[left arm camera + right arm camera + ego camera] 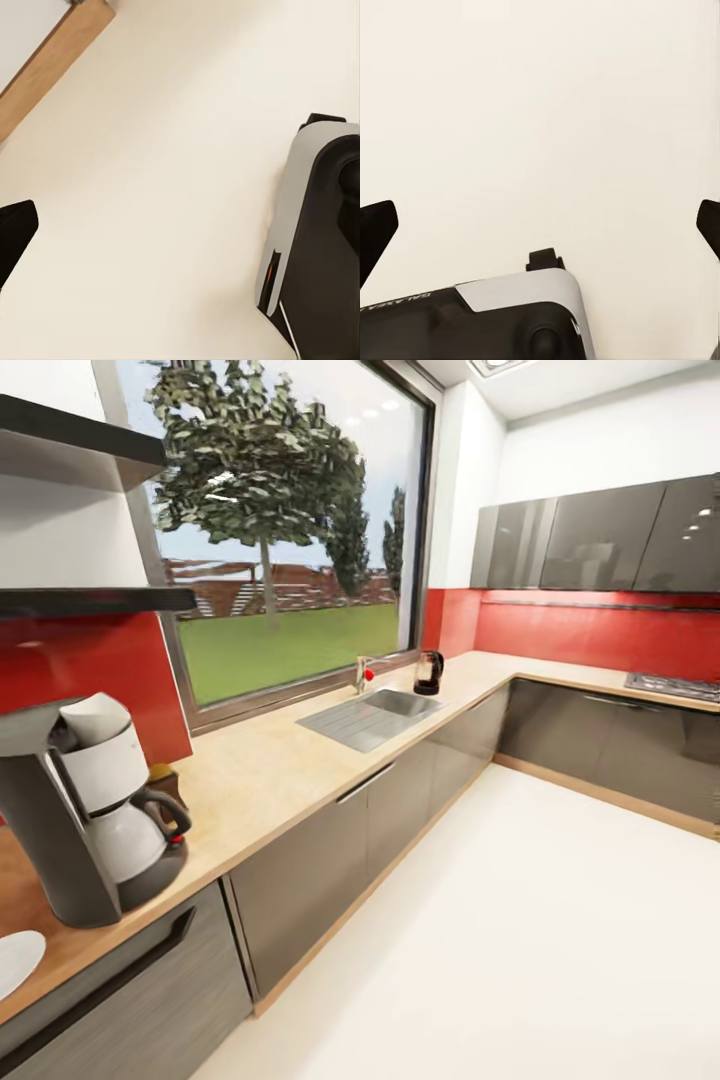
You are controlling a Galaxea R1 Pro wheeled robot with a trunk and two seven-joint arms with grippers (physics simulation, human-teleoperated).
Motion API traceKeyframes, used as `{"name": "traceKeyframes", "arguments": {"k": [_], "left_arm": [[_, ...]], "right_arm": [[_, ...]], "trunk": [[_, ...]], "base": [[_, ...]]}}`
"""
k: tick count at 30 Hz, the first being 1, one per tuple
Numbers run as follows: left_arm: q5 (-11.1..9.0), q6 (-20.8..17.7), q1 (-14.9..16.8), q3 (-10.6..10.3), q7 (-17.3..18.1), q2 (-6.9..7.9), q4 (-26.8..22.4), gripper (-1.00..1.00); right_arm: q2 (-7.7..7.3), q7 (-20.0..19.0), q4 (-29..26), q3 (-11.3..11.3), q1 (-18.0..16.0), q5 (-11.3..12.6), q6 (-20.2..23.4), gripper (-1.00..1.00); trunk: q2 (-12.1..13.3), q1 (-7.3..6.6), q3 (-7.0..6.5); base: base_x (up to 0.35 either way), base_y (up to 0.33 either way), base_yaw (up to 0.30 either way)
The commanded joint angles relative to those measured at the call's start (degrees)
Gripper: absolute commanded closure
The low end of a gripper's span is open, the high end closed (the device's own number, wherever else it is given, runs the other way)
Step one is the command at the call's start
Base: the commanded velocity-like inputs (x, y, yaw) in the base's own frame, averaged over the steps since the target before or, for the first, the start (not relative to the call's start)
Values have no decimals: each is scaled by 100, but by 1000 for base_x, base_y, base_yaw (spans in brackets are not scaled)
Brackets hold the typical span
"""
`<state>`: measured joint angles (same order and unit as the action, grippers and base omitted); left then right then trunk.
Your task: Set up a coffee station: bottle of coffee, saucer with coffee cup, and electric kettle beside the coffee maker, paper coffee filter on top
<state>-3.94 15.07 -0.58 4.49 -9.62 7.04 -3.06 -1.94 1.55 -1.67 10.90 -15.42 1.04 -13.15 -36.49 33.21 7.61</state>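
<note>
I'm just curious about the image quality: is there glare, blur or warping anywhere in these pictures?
Head view: the wall cabinets are glossy and show bright ceiling-light spots; the coffee maker and countertop look stretched and tilted toward the edge, and the rendering is soft. Both wrist views: evenly lit pale floor, almost no shadow.

This is a kitchen in a home. A long wood-colored tabletop [300, 760] runs over shiny dark grey cabinets [390, 810]. It has a sink [372, 717] with a tap [362, 674], a coffee maker [95, 810] and a kettle [429, 672]. The wall [590, 635] is red, and a big window [290, 530] shows a tree and grass.
</note>
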Motion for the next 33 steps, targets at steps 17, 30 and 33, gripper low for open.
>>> {"name": "traceKeyframes", "arguments": {"k": [17,30,33], "left_arm": [[-28,14,-3,43,21,-9,-11,-100],[-28,14,-3,43,21,-2,-11,-100],[-24,14,-3,43,21,2,-11,-100]], "right_arm": [[1,6,9,17,-5,10,-24,-100],[16,28,9,16,-5,10,-30,-100],[18,34,9,14,-5,10,-30,-100]], "trunk": [[-7,4,109],[-7,4,154],[-7,4,155]], "base": [[241,-172,-231],[241,-173,-165],[241,-173,-13]]}}
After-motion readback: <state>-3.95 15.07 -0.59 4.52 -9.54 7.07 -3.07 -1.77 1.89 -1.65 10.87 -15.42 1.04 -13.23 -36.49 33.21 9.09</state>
